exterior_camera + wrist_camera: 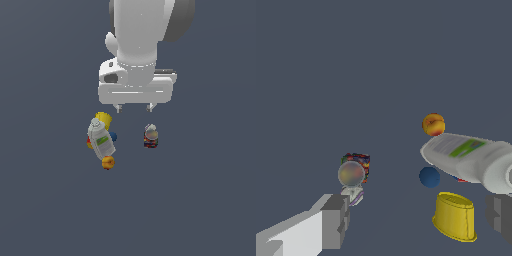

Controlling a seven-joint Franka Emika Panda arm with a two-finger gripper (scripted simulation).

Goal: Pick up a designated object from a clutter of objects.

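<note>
Under the wide-open tool (134, 107): 1 can (151, 139), 1 bottle (102, 140), 1 ball (108, 162).

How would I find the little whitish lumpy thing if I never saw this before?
Start at the big white bottle lying on the heap, then look across the gap to the exterior view's right. A dark red-and-blue can stands there alone, and the whitish lumpy thing touches it, pale and bumpy, on the side nearer the gripper.
</note>
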